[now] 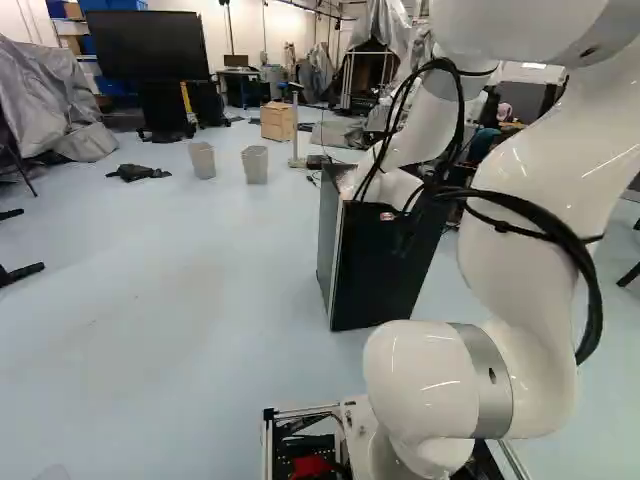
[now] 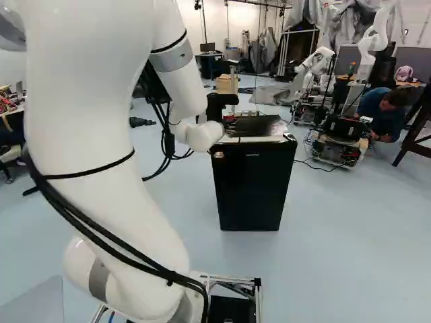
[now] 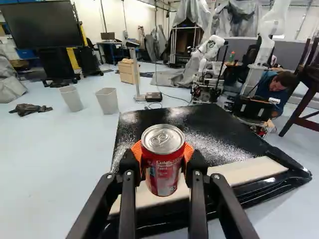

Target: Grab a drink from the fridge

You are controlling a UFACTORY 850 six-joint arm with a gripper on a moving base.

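Wrist view, nearest first: the claw [image 3: 162,154] is narrowed on the red can [image 3: 162,174], an orange pad [image 3: 189,151] pressing it from either side; the can stands roughly upright, its long axis crossing the line from pad to pad, its lid showing above them. Beyond and beneath lies the black fridge [image 3: 214,142]; the can appears over the top's door-side edge, near the pale strip [image 3: 244,172], though whether its base touches cannot be told. That upright hold over the edge is what the coming move turns on; the drink looks already secured, so I judge a lift clear of the top comes first, then a retreat, kept level; tipping early could knock the base on the rim. Farther off stand two grey bins [image 3: 107,101], well apart from the can.
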